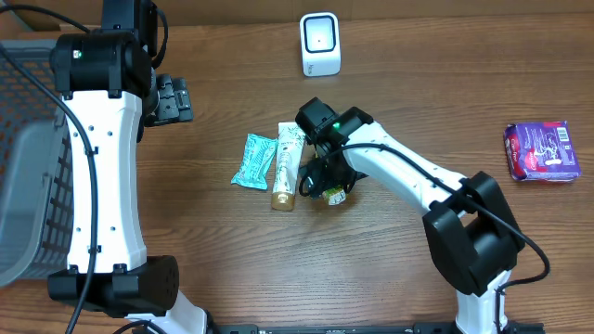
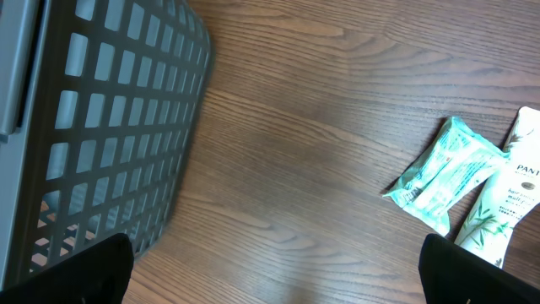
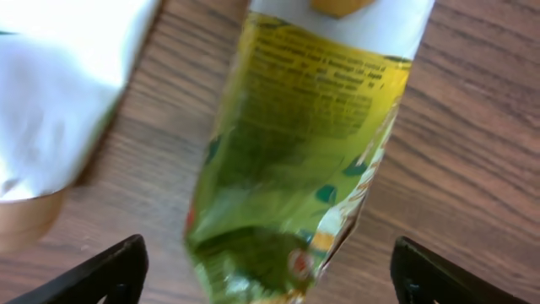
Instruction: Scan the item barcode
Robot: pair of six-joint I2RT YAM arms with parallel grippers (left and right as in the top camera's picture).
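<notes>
matt wood-grain table [image 2: 295, 127], glossy yellow-green plastic pouch [image 3: 295, 169], grey plastic lattice basket [image 2: 110, 127], shiny teal wrapper [image 2: 443, 173]

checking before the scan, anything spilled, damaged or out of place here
Nothing stands out. The green packet lies on the table under the open right tool, beside the white tube and teal packet; nothing looks spilled or torn.

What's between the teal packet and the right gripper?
The white tube lies lengthwise between the teal packet and the right gripper. It shows in the overhead view.
</notes>
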